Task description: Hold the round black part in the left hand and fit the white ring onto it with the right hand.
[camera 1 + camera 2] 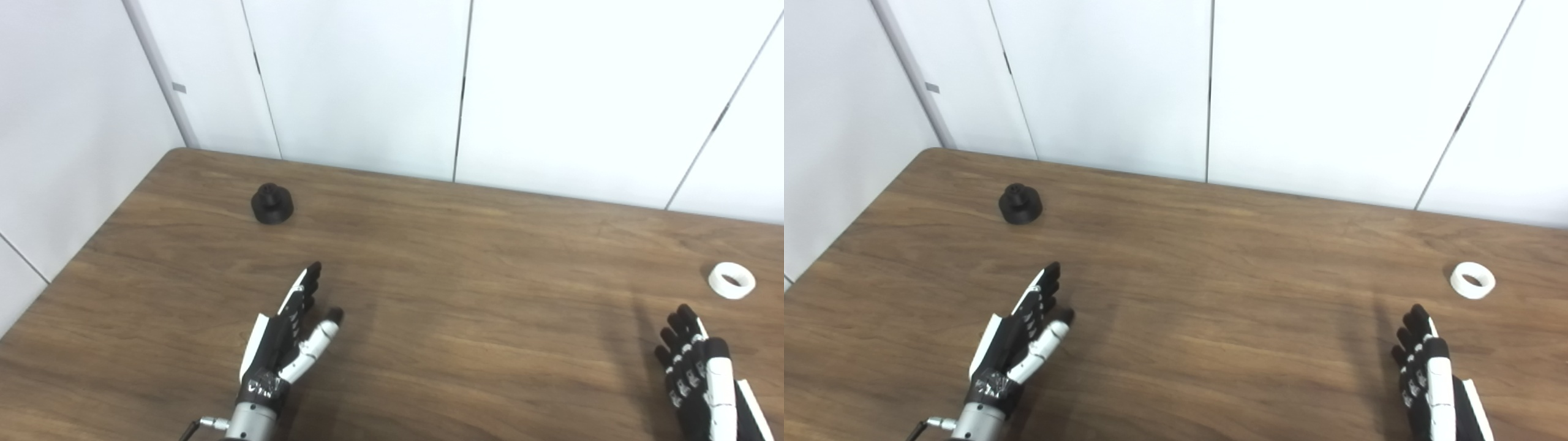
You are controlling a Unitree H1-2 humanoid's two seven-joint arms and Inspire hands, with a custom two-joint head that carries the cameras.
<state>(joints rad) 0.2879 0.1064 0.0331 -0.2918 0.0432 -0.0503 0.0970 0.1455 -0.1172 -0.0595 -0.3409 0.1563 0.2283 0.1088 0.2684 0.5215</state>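
We are right at the start here, nothing picked up yet. The round black part (272, 204) sits on the bench (465, 288) in the upper left of the frame, near the far edge, and the white ring (731, 280) lies flat at the far right, the two well apart from each other. Our left robot hand (288, 337) hovers in the lower left, released, fingers stretched out toward the black part but well short of it, holding nothing. Our right robot hand (698, 367) comes up at the lower right corner, also released and empty, fingers extended, near the ring but not touching it. So both grasps and the fitting itself are all left to do, as we read it.
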